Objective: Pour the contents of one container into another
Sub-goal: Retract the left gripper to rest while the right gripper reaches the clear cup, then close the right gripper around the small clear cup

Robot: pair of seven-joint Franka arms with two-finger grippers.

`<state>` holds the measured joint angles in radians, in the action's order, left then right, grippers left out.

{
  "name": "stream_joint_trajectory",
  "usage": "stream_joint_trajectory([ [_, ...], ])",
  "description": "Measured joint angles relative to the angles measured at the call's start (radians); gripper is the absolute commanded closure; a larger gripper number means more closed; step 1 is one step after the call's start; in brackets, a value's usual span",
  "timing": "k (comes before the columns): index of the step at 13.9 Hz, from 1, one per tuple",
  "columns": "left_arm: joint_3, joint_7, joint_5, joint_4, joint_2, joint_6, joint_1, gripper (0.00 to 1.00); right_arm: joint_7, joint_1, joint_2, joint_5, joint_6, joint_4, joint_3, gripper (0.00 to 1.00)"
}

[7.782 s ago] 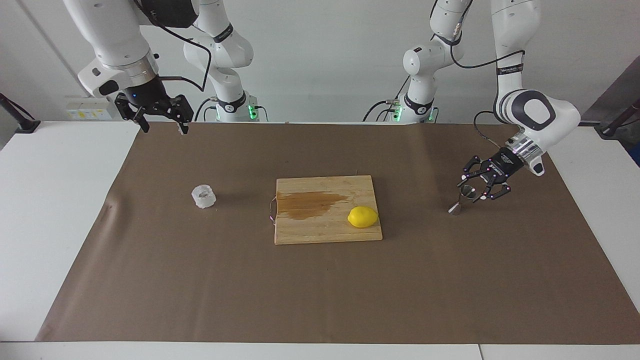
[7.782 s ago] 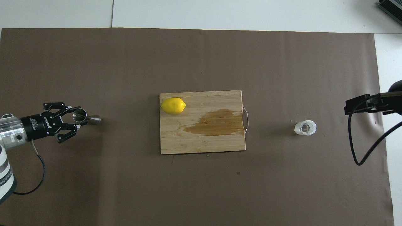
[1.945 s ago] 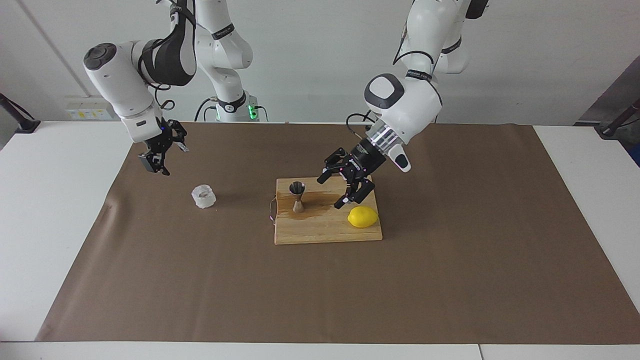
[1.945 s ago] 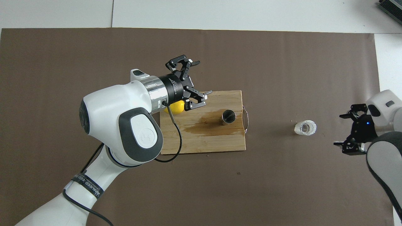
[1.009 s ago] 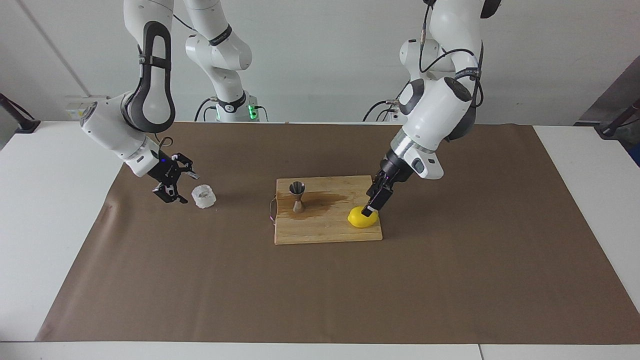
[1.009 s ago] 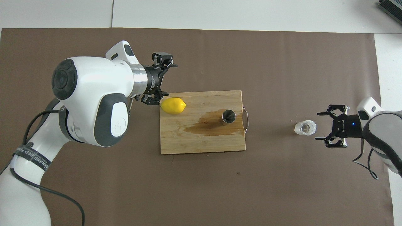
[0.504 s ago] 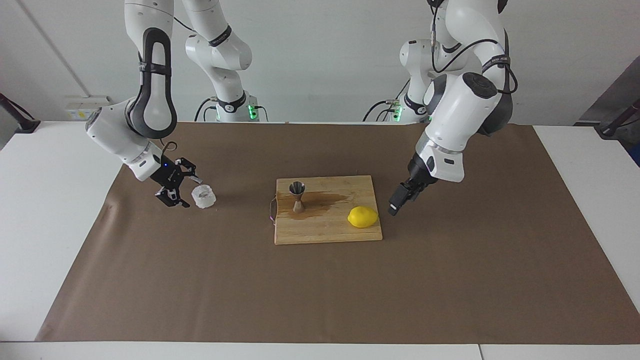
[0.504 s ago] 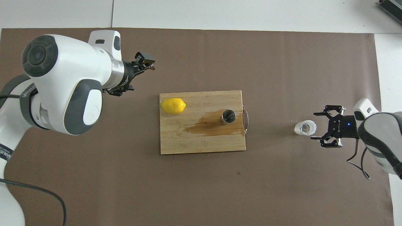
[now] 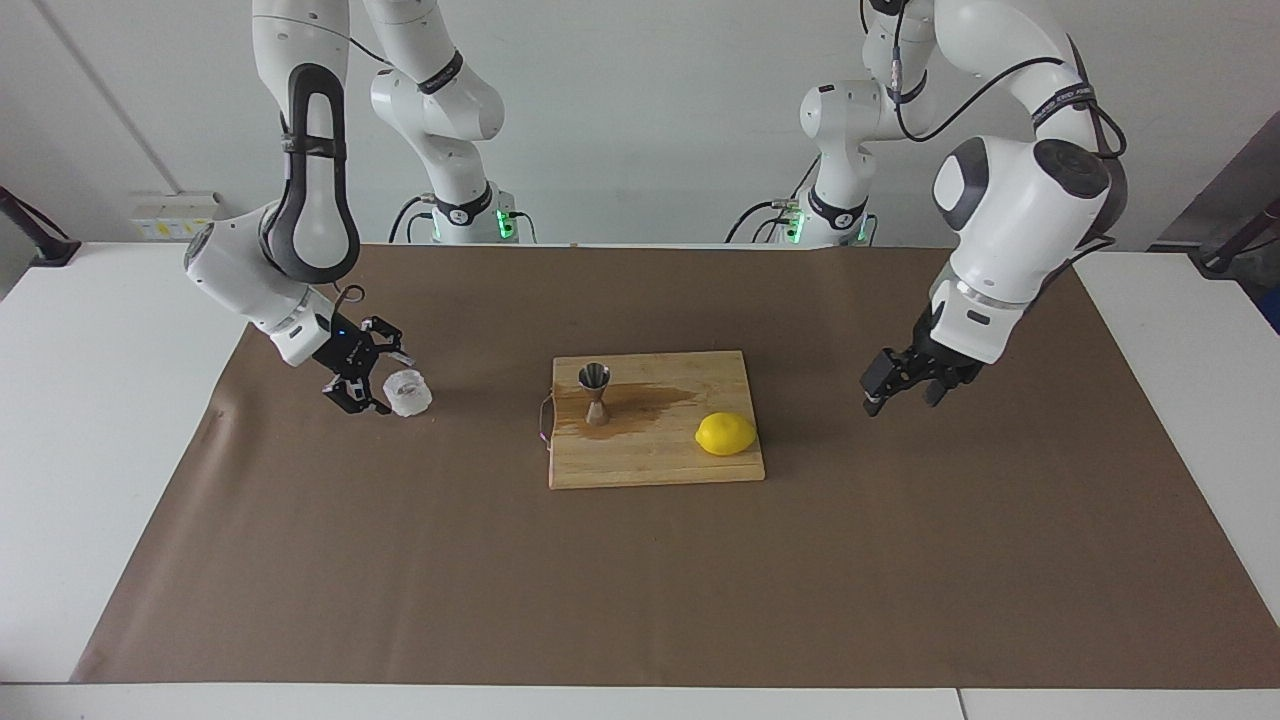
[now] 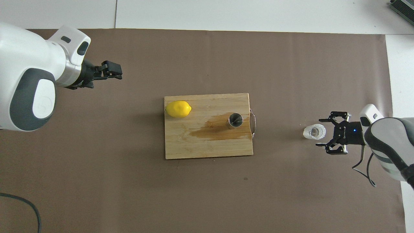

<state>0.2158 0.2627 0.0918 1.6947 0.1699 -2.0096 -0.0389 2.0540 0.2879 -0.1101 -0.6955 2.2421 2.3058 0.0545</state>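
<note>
The right gripper [image 9: 372, 383], fingers spread wide and empty, sits just beside the glass cup [image 9: 408, 392] while the left gripper [image 9: 905, 385] hangs open, empty, over the brown mat [image 9: 640, 560], and the steel jigger [image 9: 595, 393] stands on the cutting board [image 9: 655, 455].

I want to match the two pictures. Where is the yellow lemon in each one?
Facing view: the lemon lies on the wooden cutting board, at the board's end toward the left arm.
Overhead view: the same lemon lies on the board's corner farther from the robots, toward the left arm's end.
Shared landmark: the steel jigger stands upright on the same board, at its other end, by the dark wet stain.
</note>
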Motion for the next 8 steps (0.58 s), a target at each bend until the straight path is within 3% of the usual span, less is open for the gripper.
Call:
stream_joint_trajectory([
  [4,0.000,-0.157,-0.132,0.000,-0.026,0.093,-0.034,0.00,0.037,-0.006,-0.018,-0.032,0.017,0.004,0.000,0.00],
  [8,0.012,-0.209,-0.145,-0.001,-0.111,0.222,-0.032,0.00,0.038,-0.038,-0.019,-0.046,0.048,0.016,0.001,0.00],
])
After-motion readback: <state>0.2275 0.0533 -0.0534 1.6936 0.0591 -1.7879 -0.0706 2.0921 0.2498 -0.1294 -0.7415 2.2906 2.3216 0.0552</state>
